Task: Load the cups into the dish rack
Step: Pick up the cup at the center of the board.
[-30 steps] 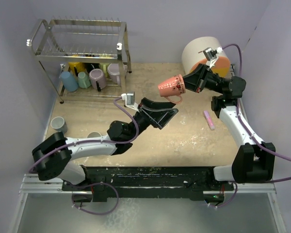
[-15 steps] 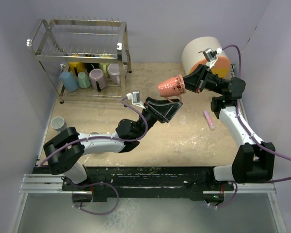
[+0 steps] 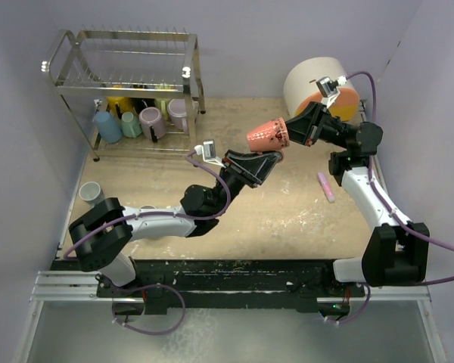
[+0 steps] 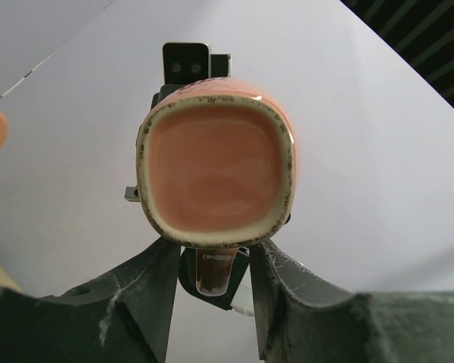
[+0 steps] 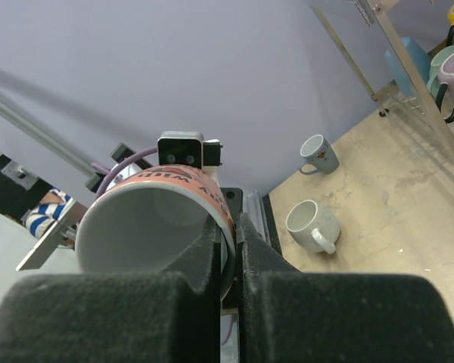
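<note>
A salmon mug hangs on its side in the air over the table's middle. My right gripper is shut on its rim, one finger inside the white interior, one outside. My left gripper is open just under the mug; in the left wrist view the mug's base faces the camera and its handle hangs between my fingers with gaps on both sides. The dish rack stands at the far left with several mugs on its lower tier. Two loose mugs lie near the left edge.
A cream-and-orange round container stands at the far right behind my right arm. A small pink stick lies on the table to the right. My left arm stretches across the table's front left, partly covering the white loose mug.
My left gripper has moved forward, up to the mug, and its fingers now stand either side of the handle. The right gripper and mug have barely moved.
</note>
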Robot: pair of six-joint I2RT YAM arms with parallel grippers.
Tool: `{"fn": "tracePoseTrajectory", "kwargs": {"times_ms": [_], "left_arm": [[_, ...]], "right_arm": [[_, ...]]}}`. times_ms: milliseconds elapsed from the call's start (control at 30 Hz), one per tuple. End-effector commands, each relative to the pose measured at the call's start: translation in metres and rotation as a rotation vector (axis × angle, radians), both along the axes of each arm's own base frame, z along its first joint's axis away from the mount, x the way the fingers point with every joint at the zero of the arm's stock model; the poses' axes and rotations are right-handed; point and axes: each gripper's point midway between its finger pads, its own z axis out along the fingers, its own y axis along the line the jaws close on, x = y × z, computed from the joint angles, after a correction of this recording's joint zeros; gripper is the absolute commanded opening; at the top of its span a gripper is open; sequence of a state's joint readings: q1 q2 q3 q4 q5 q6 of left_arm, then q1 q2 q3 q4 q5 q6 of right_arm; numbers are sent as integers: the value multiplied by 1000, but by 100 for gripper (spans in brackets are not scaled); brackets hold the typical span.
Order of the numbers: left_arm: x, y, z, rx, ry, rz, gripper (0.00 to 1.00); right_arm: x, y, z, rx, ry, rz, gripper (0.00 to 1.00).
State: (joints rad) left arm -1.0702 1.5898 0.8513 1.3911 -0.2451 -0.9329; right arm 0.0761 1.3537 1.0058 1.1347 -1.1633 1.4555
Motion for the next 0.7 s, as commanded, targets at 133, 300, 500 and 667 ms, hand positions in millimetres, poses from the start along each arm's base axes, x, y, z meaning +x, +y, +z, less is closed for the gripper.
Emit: {"fn": "tracePoseTrajectory", "kwargs": {"times_ms": [133,300,500,667], "left_arm": [[-6,12,40,-126,-54,8,36],[-2,12,38,-123,-51,22,29],[-3,15,40,-127,-74,35,0],[-1,22,39,-125,-82,37,0]], "right_arm": [[-13,-4,29,44,-108,-41,0],[-14,-4,29,43,-110,-43,0],[-11,-4,16,33,-75,-48,0],[-11,-4,12,18,-76,-58,21]]}}
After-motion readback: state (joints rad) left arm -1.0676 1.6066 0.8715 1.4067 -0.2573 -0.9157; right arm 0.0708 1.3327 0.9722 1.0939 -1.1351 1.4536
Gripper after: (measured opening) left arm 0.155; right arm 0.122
